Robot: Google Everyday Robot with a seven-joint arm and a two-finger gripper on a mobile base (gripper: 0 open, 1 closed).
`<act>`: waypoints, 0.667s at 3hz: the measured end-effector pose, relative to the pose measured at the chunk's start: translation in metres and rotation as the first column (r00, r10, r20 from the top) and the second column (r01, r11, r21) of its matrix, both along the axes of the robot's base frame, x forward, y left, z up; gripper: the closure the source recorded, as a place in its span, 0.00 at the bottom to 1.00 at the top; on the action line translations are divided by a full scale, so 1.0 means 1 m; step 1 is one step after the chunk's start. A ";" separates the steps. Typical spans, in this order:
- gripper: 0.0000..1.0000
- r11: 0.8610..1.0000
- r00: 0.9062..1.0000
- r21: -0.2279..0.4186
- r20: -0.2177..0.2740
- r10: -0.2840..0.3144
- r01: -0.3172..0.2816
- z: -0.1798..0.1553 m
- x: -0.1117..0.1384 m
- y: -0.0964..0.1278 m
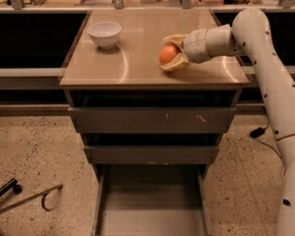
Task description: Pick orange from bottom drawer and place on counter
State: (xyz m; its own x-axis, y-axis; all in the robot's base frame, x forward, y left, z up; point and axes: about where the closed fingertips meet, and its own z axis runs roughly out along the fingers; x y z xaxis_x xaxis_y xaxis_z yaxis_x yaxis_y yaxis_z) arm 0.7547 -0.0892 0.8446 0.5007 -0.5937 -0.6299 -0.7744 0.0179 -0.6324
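The orange [167,53] is held between the two pale fingers of my gripper [171,53], over the right half of the tan counter [132,58]. The lower finger [173,67] sits close to the counter top; whether the orange rests on it I cannot tell. My white arm [265,58] reaches in from the right. The bottom drawer [151,215] is pulled out at the foot of the cabinet and its grey floor shows nothing in it.
A white bowl [104,34] stands at the counter's back left. Two shallower grey drawers [152,120] are shut below the counter. Dark shelves flank the cabinet. A metal hook-shaped object [29,200] lies on the speckled floor at the left.
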 end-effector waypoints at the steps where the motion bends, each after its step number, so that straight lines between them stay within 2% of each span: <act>1: 1.00 1.000 1.000 0.000 0.000 0.000 0.000 0.000 0.000 0.000; 2: 0.81 1.000 1.000 0.000 0.000 0.000 0.000 0.000 0.000 0.000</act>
State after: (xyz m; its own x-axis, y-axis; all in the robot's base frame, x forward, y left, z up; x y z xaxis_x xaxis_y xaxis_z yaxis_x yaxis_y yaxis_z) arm 0.7547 -0.0892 0.8445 0.5007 -0.5936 -0.6300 -0.7744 0.0178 -0.6324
